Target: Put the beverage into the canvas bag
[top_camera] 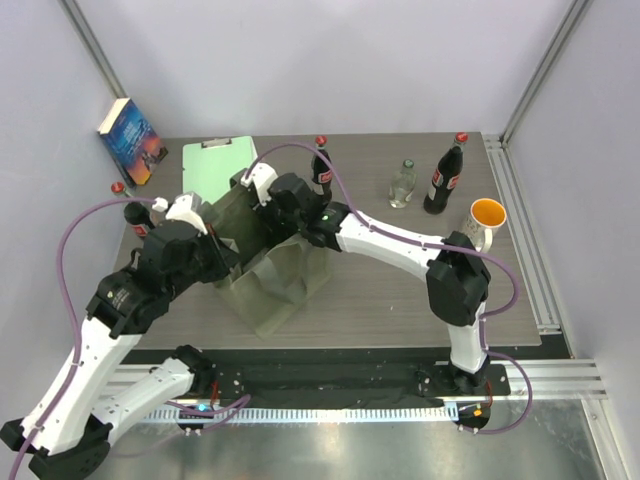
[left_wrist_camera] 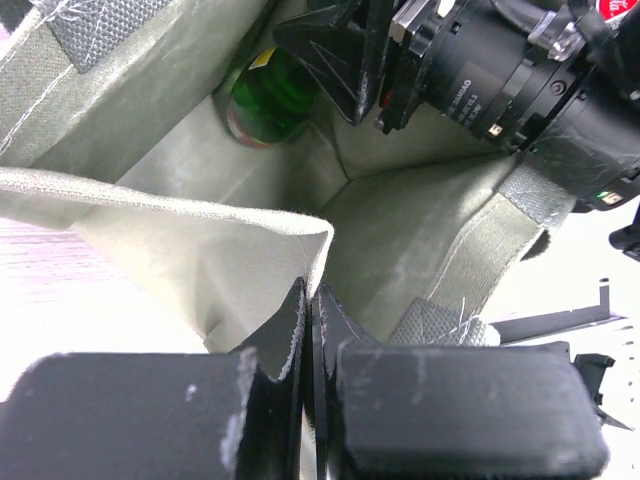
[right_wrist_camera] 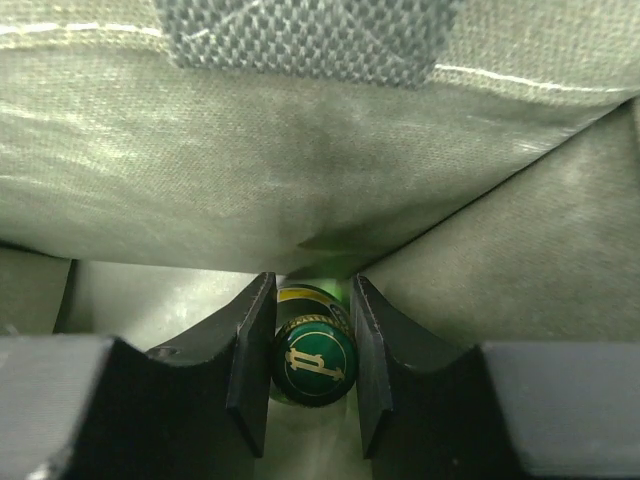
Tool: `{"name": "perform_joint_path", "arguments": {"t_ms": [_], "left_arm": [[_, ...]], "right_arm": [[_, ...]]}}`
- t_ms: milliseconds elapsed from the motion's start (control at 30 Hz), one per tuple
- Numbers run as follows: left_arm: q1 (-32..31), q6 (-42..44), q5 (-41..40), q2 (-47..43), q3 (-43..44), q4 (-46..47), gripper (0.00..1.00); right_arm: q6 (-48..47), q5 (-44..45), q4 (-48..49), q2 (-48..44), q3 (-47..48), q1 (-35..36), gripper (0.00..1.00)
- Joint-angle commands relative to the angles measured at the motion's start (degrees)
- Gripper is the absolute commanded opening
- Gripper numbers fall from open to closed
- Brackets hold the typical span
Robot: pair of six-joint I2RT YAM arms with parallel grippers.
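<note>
Now my right fingers (right_wrist_camera: 256, 335) clench the green bottle (right_wrist_camera: 312, 366) by its cap, its length running straight beyond them into the canvas bag (right_wrist_camera: 300, 150); my left fingers (left_wrist_camera: 284, 335) pinch its rim.

Bag and bottles only partly in sight

At the centre of the overhead view, the boxy olive-grey canvas bag (top_camera: 272, 295) is largely covered by the white-and-black left arm (top_camera: 120, 300) and the matching right arm (top_camera: 400, 240). Low in the right wrist view, the green glass bottle with the gold-marked cap (right_wrist_camera: 312, 362) shows only cap and shoulder. At centre left overhead, the left arm half hides a dark red-capped bottle (top_camera: 133, 213), and the frame's lower left corner cuts off that arm's elbow.
</note>
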Motion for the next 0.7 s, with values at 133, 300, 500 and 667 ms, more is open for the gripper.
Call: {"name": "perform_joint_path", "arguments": {"t_ms": [133, 300, 500, 667], "left_arm": [[-0.2, -1.9, 2.9, 0.0, -0.1, -0.7, 0.0], [-0.2, -2.5, 3.3, -0.6, -1.0, -0.8, 0.0], [-0.2, -2.7, 3.3, -1.5, -1.5, -0.9, 0.0], [-0.2, -2.7, 3.6, -2.1, -1.8, -0.2, 0.0]], "right_arm": [[2.5, 0.1, 16.7, -3.5, -4.9, -3.1, 0.01], [3.1, -0.8, 22.0, -3.9, -8.4, -3.5, 0.01], [3.0, 0.5, 21.3, -3.9, -9.8, -3.6, 0.06], [3.2, 1.6, 18.8, -4.0, -10.1, -3.6, 0.2]]}}
